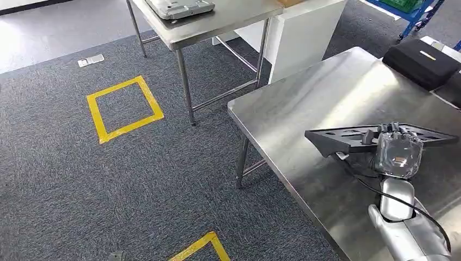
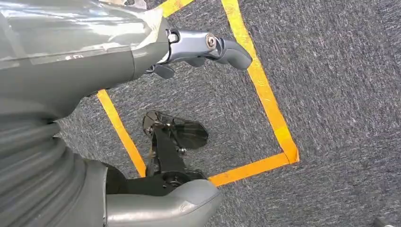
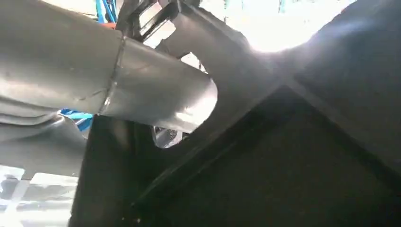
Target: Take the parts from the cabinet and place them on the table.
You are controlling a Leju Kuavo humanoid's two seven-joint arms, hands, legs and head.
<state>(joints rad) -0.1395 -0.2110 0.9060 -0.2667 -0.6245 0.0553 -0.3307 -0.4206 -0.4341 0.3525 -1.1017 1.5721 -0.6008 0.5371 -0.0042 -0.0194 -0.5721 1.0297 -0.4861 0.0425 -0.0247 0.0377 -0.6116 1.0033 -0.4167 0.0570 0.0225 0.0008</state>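
Overhead, right hand (image 1: 398,155) grips black part (image 1: 348,138) above steel table (image 1: 326,98); left hand (image 2: 189,49) empty over carpet (image 1: 81,179).

Right hand (image 1: 399,148) is over the near steel table (image 1: 326,109), gripping a flat black triangular part (image 1: 348,137); the part runs level, its pointed end toward the table's left edge, its far end past the hand to the right; whether it touches the tabletop cannot be told; silver forearm (image 1: 405,225) enters from the lower right, a black cable (image 1: 380,190) looping along it. Black case (image 1: 421,62) lies at the table's far right corner. Second steel table (image 1: 217,24) stands behind, well apart, bearing a grey metal tray (image 1: 179,8); white cabinet (image 1: 296,38) just beside it. Grey carpet (image 1: 81,179) carries a yellow tape square (image 1: 124,109); another tape corner (image 1: 201,247) at the bottom edge.
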